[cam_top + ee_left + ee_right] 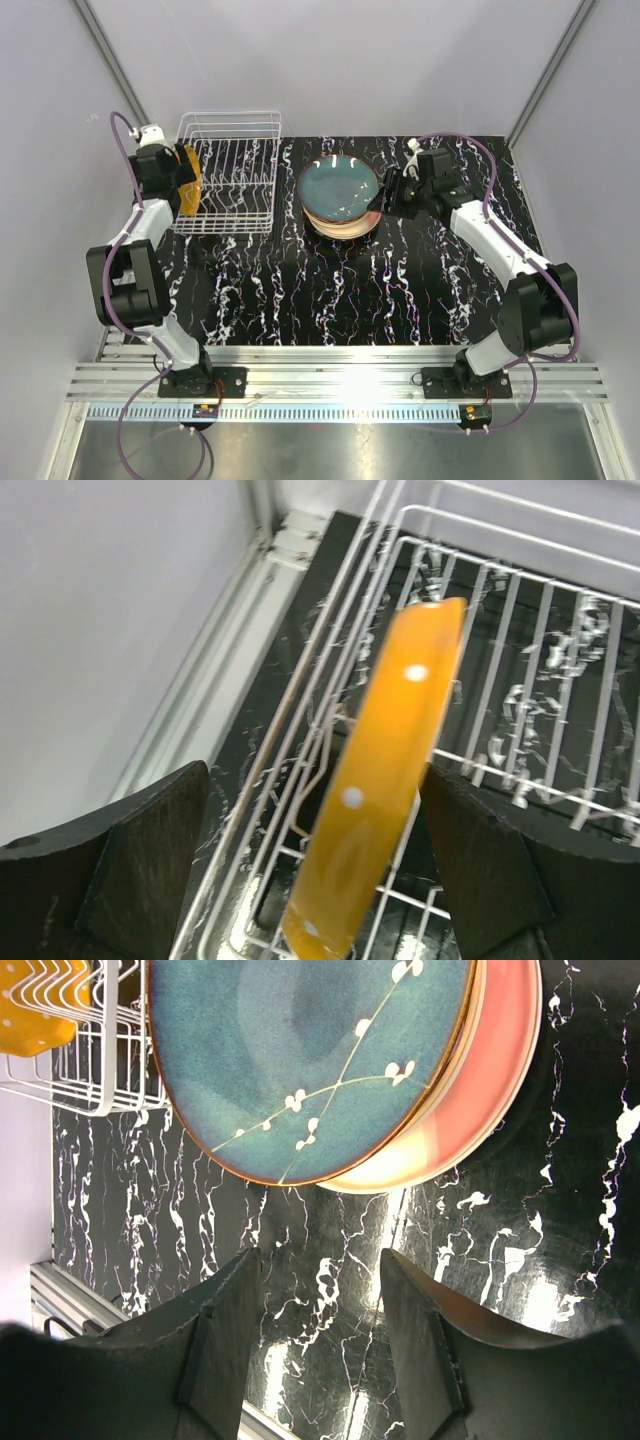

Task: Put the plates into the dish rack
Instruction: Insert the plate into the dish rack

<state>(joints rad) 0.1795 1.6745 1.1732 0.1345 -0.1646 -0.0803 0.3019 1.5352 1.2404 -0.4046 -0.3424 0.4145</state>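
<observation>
The white wire dish rack (235, 180) stands at the back left of the table. A yellow plate (385, 780) with white dots stands on edge in the rack's left end, also seen from above (190, 172). My left gripper (312, 780) is open and straddles this plate, with a wide gap on the left side; the right finger (490, 870) is close to the plate's rim. A blue plate (300, 1050) with a white branch pattern lies on a pink plate (495, 1080) in a stack (340, 195) right of the rack. My right gripper (320, 1260) is open and empty, just short of the stack.
The table top (330, 290) is black marble with white veins. Grey walls close in on the left, back and right. The left wall runs close beside the rack (330, 680). Aluminium rails (330, 385) carry both arm bases at the near edge.
</observation>
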